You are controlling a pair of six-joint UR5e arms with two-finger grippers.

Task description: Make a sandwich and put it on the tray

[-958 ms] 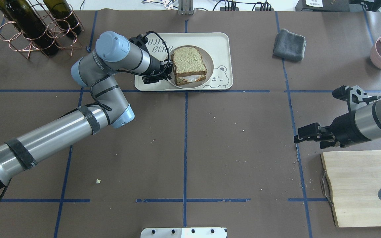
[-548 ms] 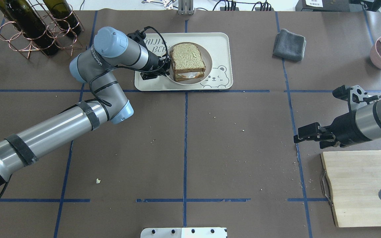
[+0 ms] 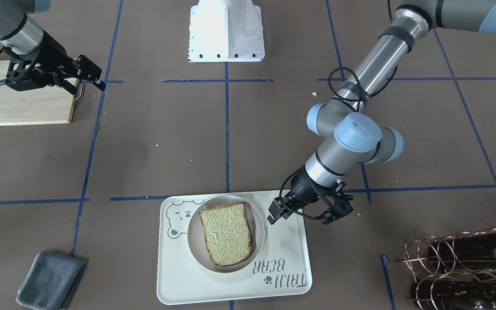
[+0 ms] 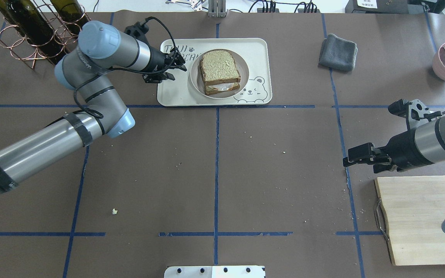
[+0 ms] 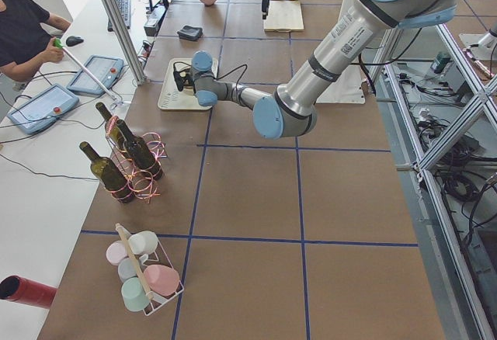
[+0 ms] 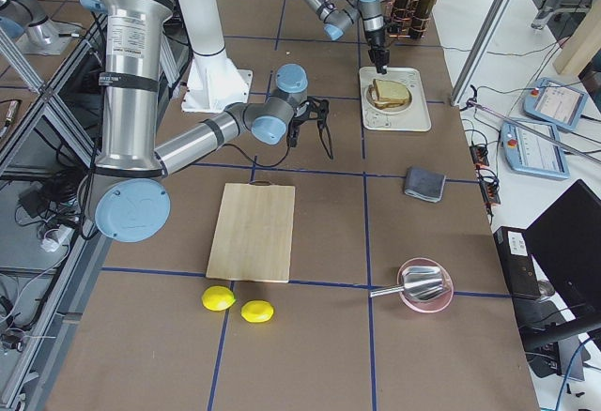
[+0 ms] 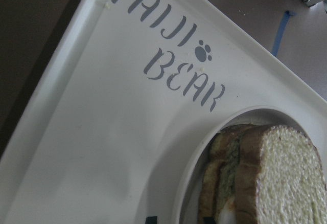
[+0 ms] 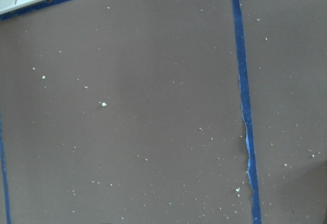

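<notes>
While one sandwich (image 4: 220, 71) sits on one plate (image 4: 196, 74) in one tray (image 4: 257, 50), left gripper (image 4: 177, 68) spread, empty, at tray's left rim; right gripper (image 4: 347, 162) spread, well apart over desk (image 4: 214, 154)

**Layout on the table**

The sandwich (image 4: 219, 67) lies on a plate (image 4: 194, 79), which stands in the tray (image 4: 256, 54) at upper centre. A cloth (image 4: 337, 47) lies to its right, a bottle rack (image 4: 33, 42) at upper left, and a cutting board (image 4: 419, 216) at lower right.
</notes>
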